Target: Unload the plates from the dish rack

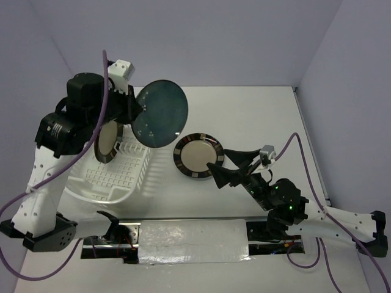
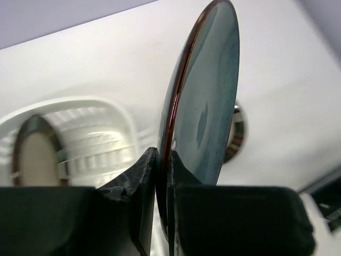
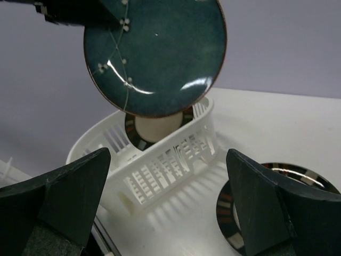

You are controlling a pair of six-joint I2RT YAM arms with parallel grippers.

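Note:
My left gripper [image 1: 135, 110] is shut on the rim of the dark teal-blue plate [image 1: 160, 113] and holds it on edge in the air above the white dish rack [image 1: 116, 177]. In the left wrist view the fingers [image 2: 144, 170] pinch the plate [image 2: 205, 106] at its lower rim. A beige-centred plate with a black rim [image 1: 107, 141] stands upright in the rack. A second beige-centred, black-rimmed plate [image 1: 197, 156] lies flat on the table right of the rack. My right gripper [image 1: 219, 165] is open and empty, just right of that flat plate.
The right wrist view shows the teal plate [image 3: 157, 53] high up, the rack [image 3: 170, 154] with the standing plate [image 3: 157, 128] behind its wall, and the flat plate [image 3: 266, 208] at lower right. A foil-like strip [image 1: 192, 244] lies along the near edge.

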